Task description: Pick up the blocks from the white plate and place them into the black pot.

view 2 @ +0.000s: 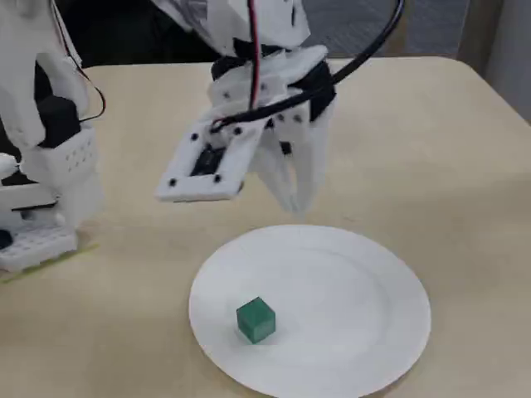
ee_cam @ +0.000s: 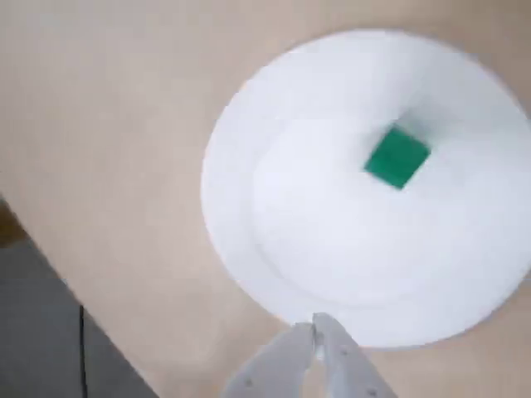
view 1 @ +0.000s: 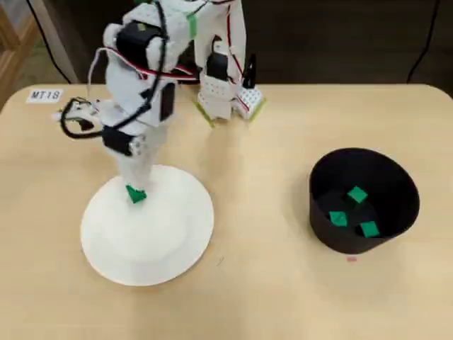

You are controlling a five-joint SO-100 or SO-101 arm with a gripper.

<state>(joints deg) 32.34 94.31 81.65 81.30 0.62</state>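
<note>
Wrist view: we see claw pressed together, empty, above white plate rim; one green block on plate.

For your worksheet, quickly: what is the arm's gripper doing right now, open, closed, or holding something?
Gripper: closed and empty, above the plate's edge; the last green block lies on the plate untouched.

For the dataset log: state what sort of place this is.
Probably a lab or office bench: a pale wooden table with a paper label, loose cables, and only the white plate and black pot.
</note>
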